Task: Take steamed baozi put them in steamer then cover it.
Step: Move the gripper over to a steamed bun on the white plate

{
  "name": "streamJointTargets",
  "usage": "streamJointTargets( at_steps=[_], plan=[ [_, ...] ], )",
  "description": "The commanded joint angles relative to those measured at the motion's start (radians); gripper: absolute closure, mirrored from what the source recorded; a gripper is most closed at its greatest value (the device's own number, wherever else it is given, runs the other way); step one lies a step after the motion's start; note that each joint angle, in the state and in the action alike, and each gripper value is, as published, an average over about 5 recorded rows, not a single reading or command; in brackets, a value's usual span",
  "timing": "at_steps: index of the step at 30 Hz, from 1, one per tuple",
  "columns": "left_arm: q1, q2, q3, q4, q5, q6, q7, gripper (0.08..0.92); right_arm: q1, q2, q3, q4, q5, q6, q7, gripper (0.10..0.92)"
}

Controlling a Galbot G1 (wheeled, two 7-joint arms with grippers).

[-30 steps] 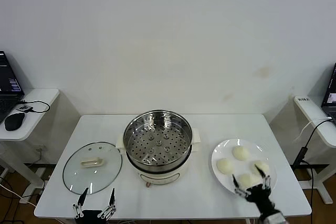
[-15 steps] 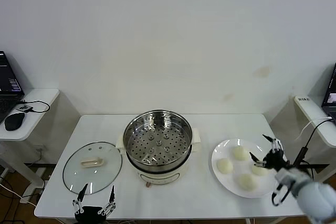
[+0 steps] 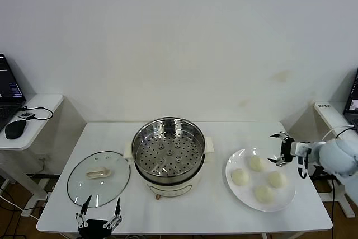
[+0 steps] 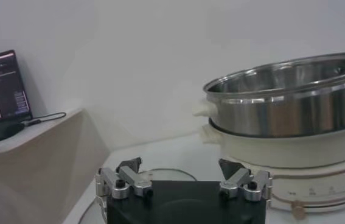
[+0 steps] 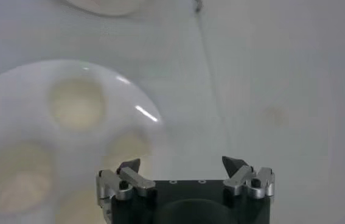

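Table: I am facing a white table [image 3: 224,132] that is standing against a plain white wall [image 3: 179,43].
Steamer: the steamer [image 3: 168,155] is sitting at the table's middle, uncovered, its perforated tray bare.
Cover: the cover [image 3: 98,178] is lying flat on the table just left of the steamer, handle up.
Baozi: four steamed baozi [image 3: 257,163] are resting on a white plate [image 3: 235,191] to the right of the steamer.
Right gripper: I am holding my right gripper [image 3: 283,150] above the plate's back right rim, on the side toward the wall, fingers spread wide and gripping nothing.
Left gripper: my left gripper [image 3: 99,222] is hovering at the table's near edge, in front of the cover, fingers apart and empty.
Room: a side desk [image 3: 39,110] with a mouse [image 3: 15,129] and a laptop [image 3: 8,90] is standing left of the steamer's table; another desk [image 3: 335,124] is standing to its right.
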Motion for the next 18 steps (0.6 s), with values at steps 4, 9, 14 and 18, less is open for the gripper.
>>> streamJointTargets(
  at_steps=[4,9,14,18],
  plan=[
    [0.005,-0.006,-0.001,-0.007,0.011,-0.007,-0.001,0.177,0.375,0.029,-0.396,-0.176,0.004,0.016,-0.149,0.203],
    [0.006,-0.006,-0.005,-0.003,0.014,-0.010,-0.001,0.177,0.427,0.092,-0.468,-0.209,0.004,0.004,-0.161,0.203],
    [0.004,-0.006,-0.010,-0.002,0.013,-0.011,-0.001,0.177,0.433,0.133,-0.516,-0.222,-0.007,-0.011,-0.157,0.203],
    [0.003,-0.006,-0.013,-0.001,0.013,-0.011,-0.001,0.177,0.419,0.166,-0.523,-0.251,-0.025,-0.010,-0.150,0.203]
  ],
)
